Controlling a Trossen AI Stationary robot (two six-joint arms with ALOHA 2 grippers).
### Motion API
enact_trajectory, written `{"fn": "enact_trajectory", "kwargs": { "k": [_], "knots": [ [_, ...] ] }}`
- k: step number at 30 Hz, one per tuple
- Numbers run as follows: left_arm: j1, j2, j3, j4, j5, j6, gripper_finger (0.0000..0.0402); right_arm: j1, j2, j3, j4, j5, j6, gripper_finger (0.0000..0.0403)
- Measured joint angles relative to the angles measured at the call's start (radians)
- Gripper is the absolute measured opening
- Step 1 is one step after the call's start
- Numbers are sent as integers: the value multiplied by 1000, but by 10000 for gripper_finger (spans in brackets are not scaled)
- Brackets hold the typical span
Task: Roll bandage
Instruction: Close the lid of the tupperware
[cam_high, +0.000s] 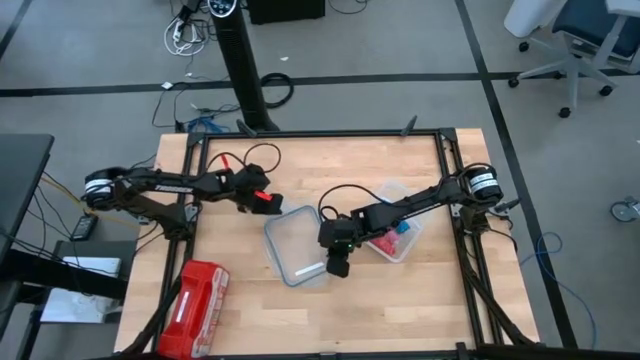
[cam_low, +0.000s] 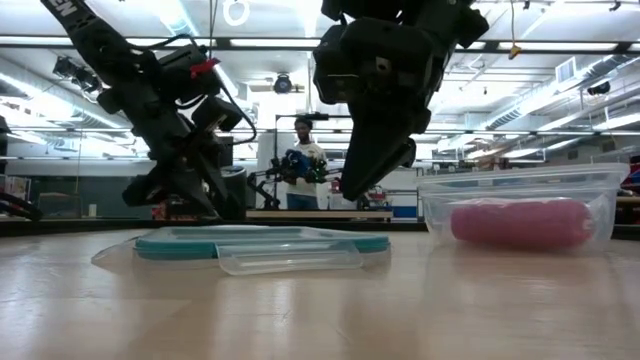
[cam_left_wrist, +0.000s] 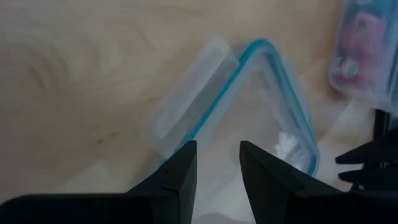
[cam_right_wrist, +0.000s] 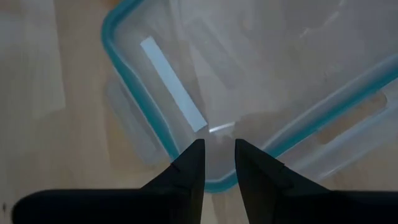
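Note:
A bit of the bright blue bandage (cam_high: 400, 228) shows inside a clear container (cam_high: 412, 245) at the table's middle right, beside pink-red rolls (cam_low: 520, 222). The container's clear lid with a teal seal (cam_high: 295, 245) lies flat on the table to its left. My left gripper (cam_high: 264, 199) hovers at the lid's far left corner, open, with nothing between its fingers (cam_left_wrist: 217, 158). My right gripper (cam_high: 338, 266) hangs above the lid's near right part, slanting down, with a narrow empty gap between its fingers (cam_right_wrist: 216, 155). In the low view its tips (cam_low: 352, 192) stand clear above the lid (cam_low: 260, 243).
A red plastic-wrapped pack (cam_high: 200, 300) lies at the near left corner. A white strip (cam_right_wrist: 173, 84) shows on the lid. Bare wood lies along the near edge and far right. A person (cam_low: 303, 160) stands in the room beyond the table.

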Motion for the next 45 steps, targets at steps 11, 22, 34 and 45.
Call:
{"fn": "enact_trajectory", "kwargs": {
  "k": [11, 22, 34, 45],
  "knots": [
    [29, -26, 0, -168, -15, 77, 126, -3, 0, 0, -6, 1, -30, 87],
    [26, -2, 1, -137, -94, -14, 126, -27, 1, 0, -5, 24, -75, 87],
    [26, 50, 1, -52, -105, -55, 126, -47, 2, -1, -8, 16, -108, 87],
    [-20, 103, 2, -32, -99, -52, 126, -43, 2, -1, -1, -56, -192, 87]
  ]
}}
